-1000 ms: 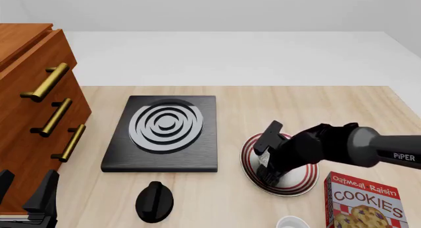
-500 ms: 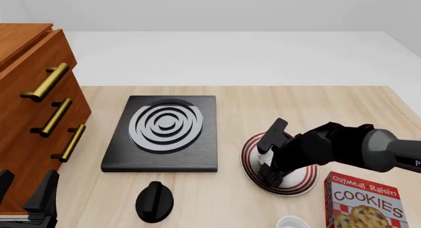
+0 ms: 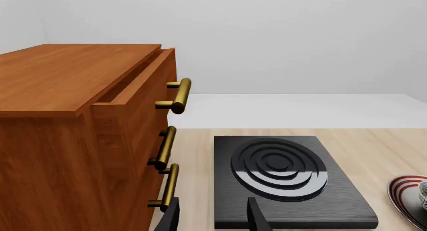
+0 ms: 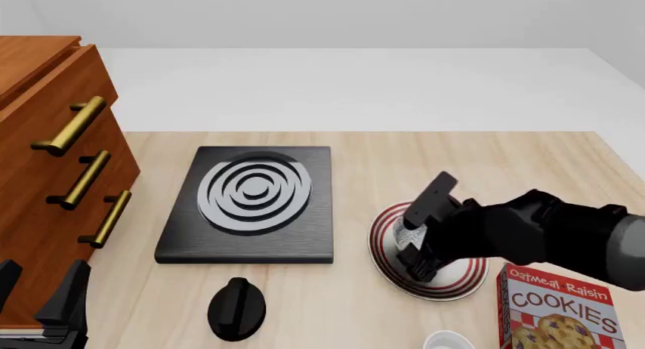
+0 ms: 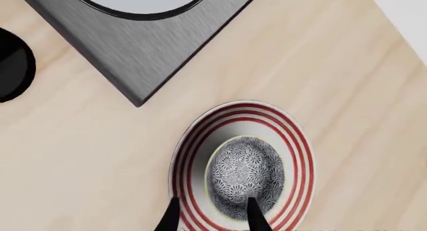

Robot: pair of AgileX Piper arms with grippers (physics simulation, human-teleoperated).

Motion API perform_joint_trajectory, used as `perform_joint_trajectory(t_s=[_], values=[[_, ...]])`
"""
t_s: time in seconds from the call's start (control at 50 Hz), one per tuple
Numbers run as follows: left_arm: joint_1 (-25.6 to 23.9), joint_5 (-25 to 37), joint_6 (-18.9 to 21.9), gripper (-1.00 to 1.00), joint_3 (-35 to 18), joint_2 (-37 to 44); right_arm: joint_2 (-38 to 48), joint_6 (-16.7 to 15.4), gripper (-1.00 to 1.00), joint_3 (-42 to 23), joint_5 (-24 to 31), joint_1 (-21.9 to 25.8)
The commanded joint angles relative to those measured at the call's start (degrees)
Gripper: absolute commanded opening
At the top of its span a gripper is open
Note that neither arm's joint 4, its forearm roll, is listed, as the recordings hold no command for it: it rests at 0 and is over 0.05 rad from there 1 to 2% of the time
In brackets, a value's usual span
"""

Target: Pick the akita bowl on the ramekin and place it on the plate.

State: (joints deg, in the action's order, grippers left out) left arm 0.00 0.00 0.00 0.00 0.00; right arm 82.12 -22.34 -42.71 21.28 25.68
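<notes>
The akita bowl, speckled grey-white inside, sits upright in the middle of the red-ringed plate. My right gripper hovers over it, open, with nothing held; one fingertip overlaps the bowl's near rim in the right wrist view. In the front view my right gripper and its arm cover part of the plate and hide part of the bowl. The white ramekin stands bare at the table's front edge. My left gripper rests open at the front left, far from the plate.
A black stove burner lies left of the plate, with a black knob in front of it. The wooden drawer cabinet fills the left side. A cookies box stands right of the ramekin.
My right arm has barely moved and is still over the plate. The left arm has not moved.
</notes>
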Motion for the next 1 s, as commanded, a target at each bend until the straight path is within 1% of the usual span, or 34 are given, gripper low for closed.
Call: perform_joint_trajectory(t_s=[0.02,0.2,0.34,0.38,0.4,0.42,0.44,0.46,0.48,0.52,0.54,0.6,0.62,0.66,0.68,0.7,0.74,0.8,0.86,0.92,1.0], values=[[0.0,0.0,0.0,1.0,0.0,0.0,-3.7,2.7,1.0,2.5,-1.8,1.2],[0.0,0.0,0.0,1.0,0.0,0.0,-7.0,2.6,1.0,1.0,-0.4,1.1],[0.0,0.0,0.0,1.0,0.0,0.0,-9.1,3.1,1.0,1.0,-1.0,0.3],[0.0,0.0,0.0,1.0,0.0,0.0,-9.5,2.8,1.0,1.8,-2.1,0.0],[0.0,0.0,0.0,1.0,0.0,0.0,-9.2,1.4,1.0,2.4,-2.6,-0.8],[0.0,0.0,0.0,1.0,0.0,0.0,-9.2,1.4,1.0,3.3,-3.7,-0.8],[0.0,0.0,0.0,1.0,0.0,0.0,-9.7,2.1,1.0,3.6,-4.5,-1.1],[0.0,0.0,0.0,1.0,0.0,0.0,-10.6,3.6,1.0,3.8,-5.1,-0.7],[0.0,0.0,0.0,1.0,0.0,0.0,-11.1,3.3,1.0,4.1,-6.0,-1.2],[0.0,0.0,0.0,1.0,0.0,0.0,-12.1,3.9,1.0,5.0,-7.9,-2.1],[0.0,0.0,0.0,1.0,0.0,0.0,-13.8,3.3,1.0,5.4,-10.8,-4.8],[0.0,0.0,0.0,1.0,0.0,0.0,-14.8,4.1,1.0,6.4,-11.6,-3.6],[0.0,0.0,0.0,1.0,0.0,0.0,-16.3,5.5,1.0,7.0,-12.1,-2.6],[0.0,0.0,0.0,1.0,0.0,0.0,-17.8,6.0,1.0,7.5,-13.7,-3.2],[0.0,0.0,0.0,1.0,0.0,0.0,-17.6,5.6,1.0,8.0,-14.3,-3.2],[0.0,0.0,0.0,1.0,0.0,0.0,-17.8,5.8,1.0,8.7,-14.9,-2.7],[0.0,0.0,0.0,1.0,0.0,0.0,-19.8,7.6,1.0,9.6,-16.5,-3.4],[0.0,0.0,0.0,1.0,0.0,0.0,-20.6,7.5,1.0,10.6,-18.0,-3.9],[0.0,0.0,0.0,1.0,0.0,0.0,-23.3,8.6,1.0,12.1,-20.4,-5.1],[0.0,0.0,0.0,1.0,0.0,0.0,-24.0,8.7,1.0,13.6,-22.0,-5.8],[0.0,0.0,0.0,1.0,0.0,0.0,-25.8,9.6,1.0,15.2,-23.8,-6.7]])
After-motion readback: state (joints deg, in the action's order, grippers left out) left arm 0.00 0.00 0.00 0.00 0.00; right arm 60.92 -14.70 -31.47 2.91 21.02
